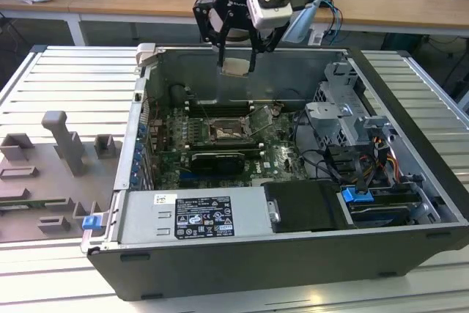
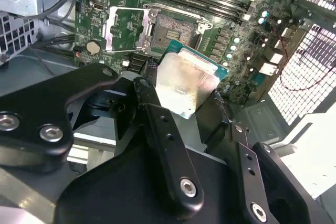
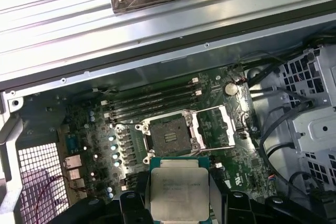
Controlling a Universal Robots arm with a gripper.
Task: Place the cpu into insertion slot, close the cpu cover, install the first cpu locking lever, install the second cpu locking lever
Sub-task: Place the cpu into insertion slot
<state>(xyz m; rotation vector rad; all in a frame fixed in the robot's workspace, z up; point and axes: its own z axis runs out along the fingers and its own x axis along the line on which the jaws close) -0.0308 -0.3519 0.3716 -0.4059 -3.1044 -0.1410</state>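
**Cpu clamped in the gripper above the open insertion slot**

The cpu point(image 1: 236, 68) hangs in the air above the open computer case point(image 1: 410, 181), pinched between the two black fingers point(image 2: 157, 116) of the gripper point(image 1: 236, 62), which press on two opposite edges. It touches nothing else. It is a thin square plate with a pale, dull silver metal top that shows smudges and faint print, and a narrow green border runs around that top. Being square, it has no long side. It is held flat, with its broad metal face turned up toward the wrist. In the first wrist view its edges run roughly in line with those of the socket.

The insertion slot point(image 3: 168, 135) lies below the chip and well apart from it, on the green motherboard point(image 3: 84, 124). It is a square with a dark, finely pinned centre and a bright metal rim. The cpu cover point(image 3: 215, 127), a thin silver frame with a large window, is swung open. In the exterior view it stands tilted on the exterior view's right of the socket.

Long black memory slots point(image 3: 152, 100) run parallel along one side of the socket, and a long black graphics card point(image 1: 216, 160) lies on the other side. The case rests on a ribbed metal table point(image 1: 51, 78).
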